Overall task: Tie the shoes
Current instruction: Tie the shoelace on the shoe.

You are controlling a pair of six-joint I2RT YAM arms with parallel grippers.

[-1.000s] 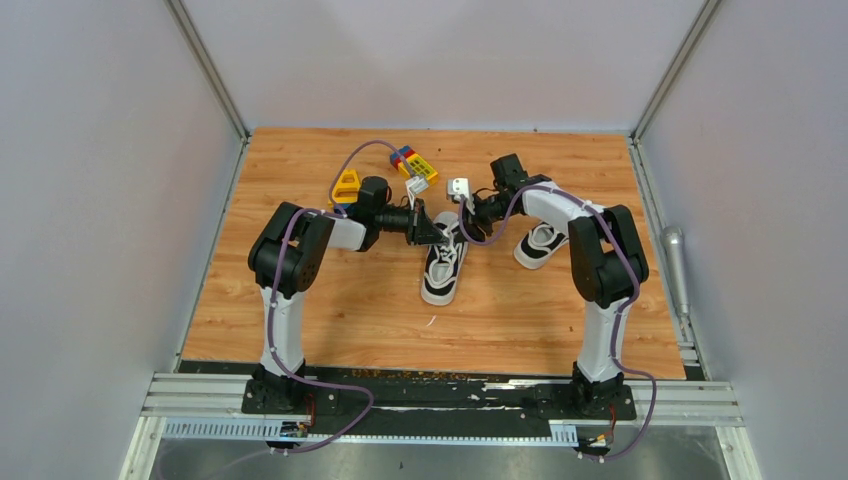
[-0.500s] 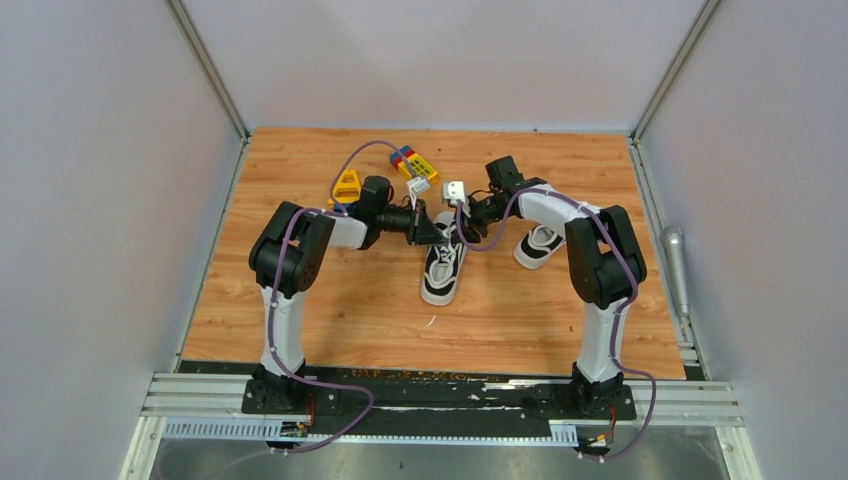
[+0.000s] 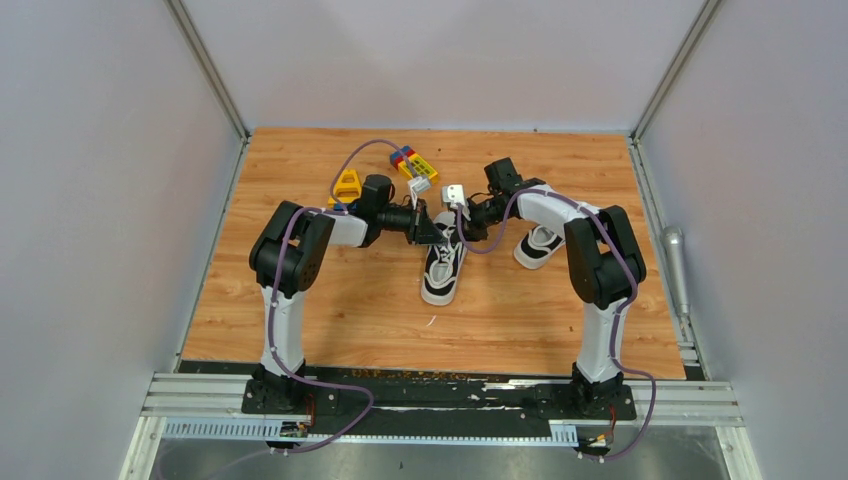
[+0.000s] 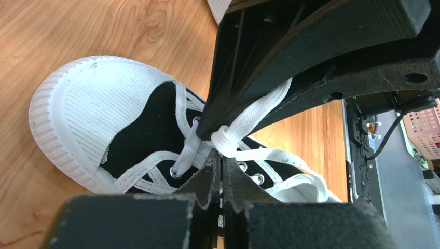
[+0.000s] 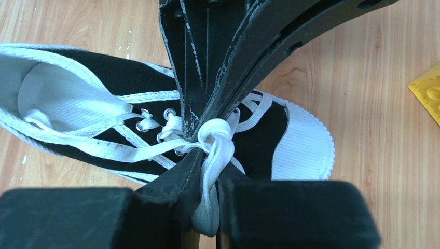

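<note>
Right pincer (image 5: pixel 210 174) clamps shoe lace (image 5: pixel 220 150); left pincer (image 4: pixel 222 166) closed beside the knot (image 4: pixel 224 139).

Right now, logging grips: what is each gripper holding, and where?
The left gripper and right gripper each pinch white lace beside the knot on the middle shoe.

Bright even light, faint shadows, wrist-view foregrounds seemingly soft

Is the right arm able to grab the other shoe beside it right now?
Probably not yet. The other shoe lies partly hidden under the right arm, and the right end effector is pinched shut on a lace of the middle shoe, so it would need to let go first.
</note>
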